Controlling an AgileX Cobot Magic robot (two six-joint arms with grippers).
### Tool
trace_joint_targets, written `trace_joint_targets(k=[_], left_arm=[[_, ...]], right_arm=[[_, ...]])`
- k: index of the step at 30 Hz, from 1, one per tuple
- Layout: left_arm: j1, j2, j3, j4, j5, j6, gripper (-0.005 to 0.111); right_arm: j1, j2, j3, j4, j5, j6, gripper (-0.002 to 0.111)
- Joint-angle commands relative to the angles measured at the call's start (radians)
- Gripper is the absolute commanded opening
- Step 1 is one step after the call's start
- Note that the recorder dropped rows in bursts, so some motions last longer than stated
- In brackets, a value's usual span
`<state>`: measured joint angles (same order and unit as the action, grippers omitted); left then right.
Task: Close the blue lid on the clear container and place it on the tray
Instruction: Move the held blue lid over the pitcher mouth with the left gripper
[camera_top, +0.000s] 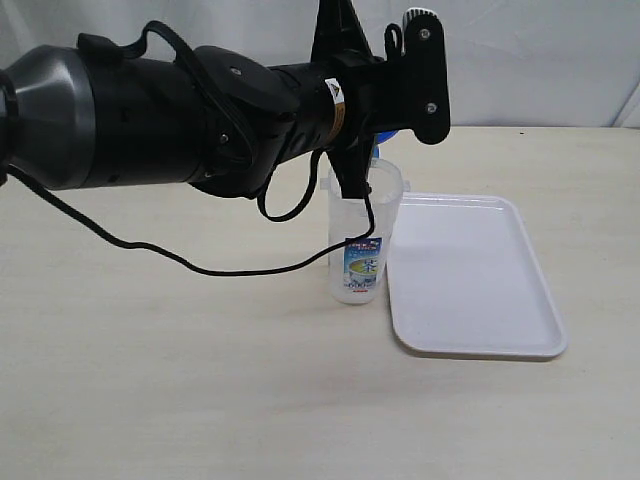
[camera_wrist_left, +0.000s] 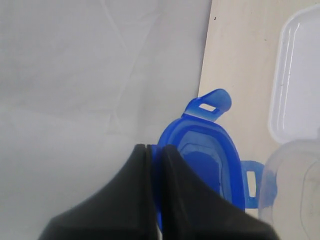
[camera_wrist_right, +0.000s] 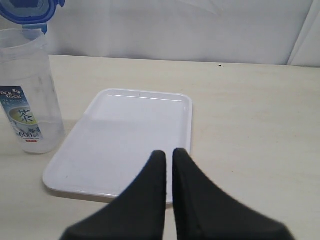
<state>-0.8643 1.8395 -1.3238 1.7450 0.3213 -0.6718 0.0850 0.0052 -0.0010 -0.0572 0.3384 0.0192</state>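
The clear container (camera_top: 362, 235) stands upright on the table, its printed label facing the exterior camera and its right side just beside the tray (camera_top: 470, 275). My left gripper (camera_wrist_left: 155, 149) is shut on the rim of the blue lid (camera_wrist_left: 210, 155), which it holds edge-on right above the container's open mouth (camera_wrist_left: 295, 170). The left arm hides most of the blue lid (camera_top: 388, 136) in the exterior view. My right gripper (camera_wrist_right: 169, 152) is shut with nothing in it, held up in front of the tray (camera_wrist_right: 135, 130). From there the container (camera_wrist_right: 25, 100) and lid (camera_wrist_right: 27, 10) show beyond.
The left arm (camera_top: 200, 110) and its dangling black cable (camera_top: 250, 268) cross the left half of the scene above the table. A white curtain hangs behind the table's far edge.
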Motion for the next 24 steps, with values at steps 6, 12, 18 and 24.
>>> trace_joint_targets(k=[6,12,18,24], left_arm=[[-0.009,-0.009,0.021,-0.001,0.008,0.024,0.000],[-0.009,-0.009,0.021,-0.001,0.012,0.047,0.000],[-0.009,-0.009,0.021,-0.001,0.032,0.061,0.000],[-0.009,-0.009,0.019,-0.001,0.033,0.065,0.000]], right_arm=[[-0.003,-0.005,0.001,-0.010,-0.001,0.003,0.005],[-0.003,-0.005,0.001,-0.010,-0.001,0.003,0.005],[-0.003,-0.005,0.001,-0.010,-0.001,0.003,0.005],[-0.003,-0.005,0.001,-0.010,-0.001,0.003,0.005]])
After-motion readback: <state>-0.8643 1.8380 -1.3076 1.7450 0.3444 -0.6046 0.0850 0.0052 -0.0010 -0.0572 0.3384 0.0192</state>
